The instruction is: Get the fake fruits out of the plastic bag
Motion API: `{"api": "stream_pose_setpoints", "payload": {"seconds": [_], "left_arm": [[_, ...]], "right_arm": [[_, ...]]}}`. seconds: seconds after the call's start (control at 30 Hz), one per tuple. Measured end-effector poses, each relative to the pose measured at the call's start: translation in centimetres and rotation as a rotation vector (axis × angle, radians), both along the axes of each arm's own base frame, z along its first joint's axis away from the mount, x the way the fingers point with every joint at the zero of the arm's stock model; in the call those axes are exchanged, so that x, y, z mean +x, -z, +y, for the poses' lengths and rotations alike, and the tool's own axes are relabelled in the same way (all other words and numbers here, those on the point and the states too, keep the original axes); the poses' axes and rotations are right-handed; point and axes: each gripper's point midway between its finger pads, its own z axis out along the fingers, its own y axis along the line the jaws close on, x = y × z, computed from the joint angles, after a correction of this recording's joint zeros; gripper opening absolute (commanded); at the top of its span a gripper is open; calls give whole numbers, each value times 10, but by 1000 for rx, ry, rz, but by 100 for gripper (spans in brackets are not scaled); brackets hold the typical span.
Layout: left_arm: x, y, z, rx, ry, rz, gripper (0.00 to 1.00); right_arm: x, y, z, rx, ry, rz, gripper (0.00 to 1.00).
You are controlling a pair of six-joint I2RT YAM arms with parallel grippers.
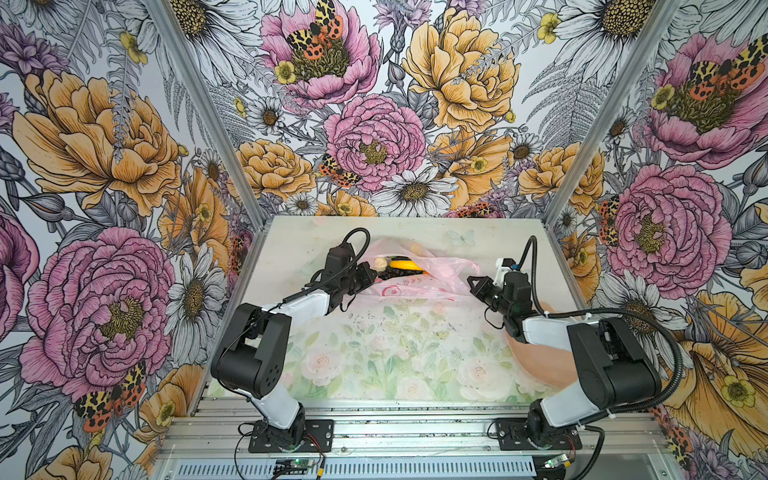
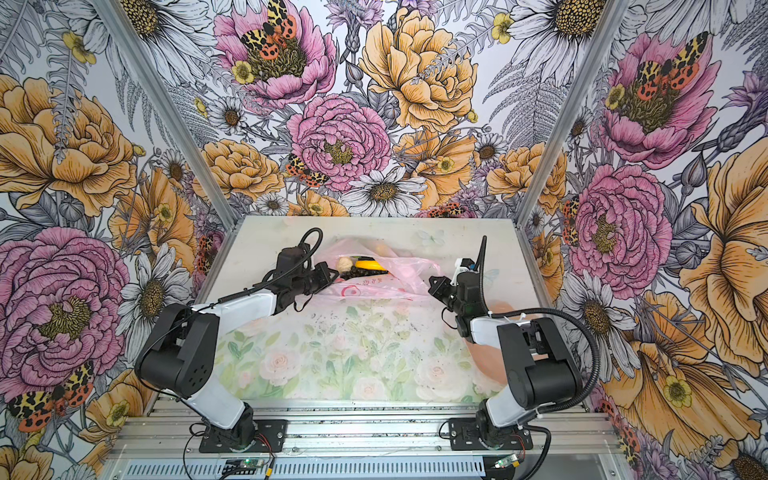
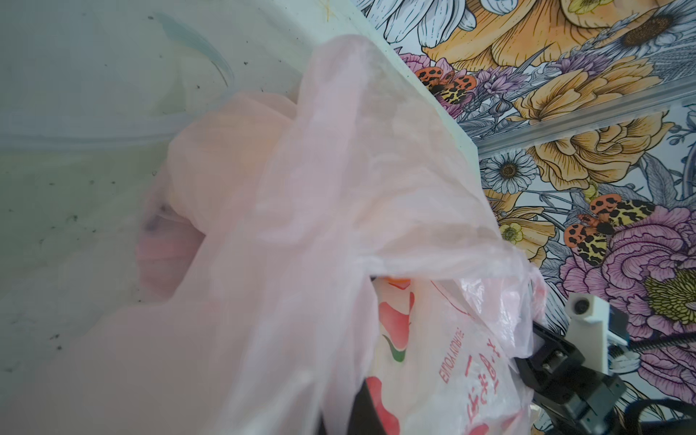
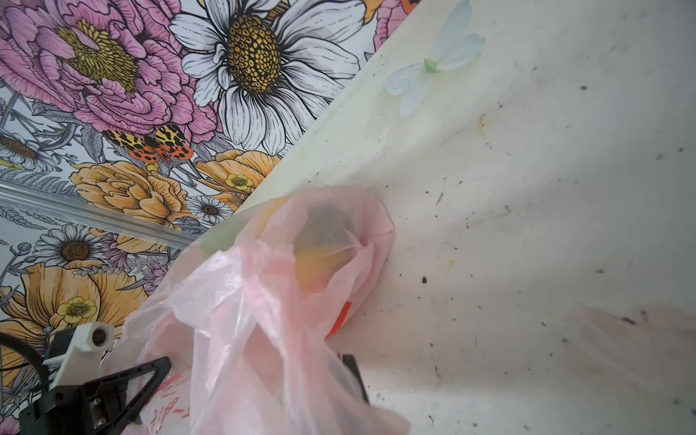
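Bag: thin, crinkly pale pink plastic bag [image 1: 440,270], centred near the tabletop's far edge.
Fruits: small plastic fake fruits [image 1: 401,266] peeking from its mouth.
Left gripper [image 1: 371,276]: closed, apparently on mouth film.
Right gripper [image 1: 473,281]: pinching the opposite end.
Handling: flimsy, slippery; fruits look light, probably roll. Hold bunched film.

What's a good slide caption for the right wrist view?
Translucent pink plastic bag bunched up close, yellow and dark fruits showing through.

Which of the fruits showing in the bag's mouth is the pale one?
The cream pear, leftmost in the plastic bag, by the left gripper; the banana is bright yellow, the grape bunch dark.
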Motion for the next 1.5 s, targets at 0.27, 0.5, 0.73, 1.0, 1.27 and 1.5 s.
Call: {"api": "stream_pose_setpoints", "payload": {"seconds": [0.27, 0.5, 0.73, 1.0, 1.27, 1.5], "left_arm": [[-13, -19, -17, 79, 66, -88, 0], [-21, -8, -20, 185, 79, -89, 0], [-18, -9, -15, 241, 59, -93, 0], [-21, -12, -18, 300, 70, -110, 0], [-26, -21, -17, 309, 76, -124, 0], [-30, -27, -15, 310, 79, -137, 0]], "right_arm": [[-1, -42, -4, -94, 0, -45, 72], [-21, -82, -10, -237, -5, -77, 91], [-49, -96, -9, -432, -32, -30, 91], [-81, -166, 67, -671, -210, -184, 89], [-41, -83, 118, -964, -361, -36, 91], [-14, -37, 120, -1153, -403, 54, 92]]}}
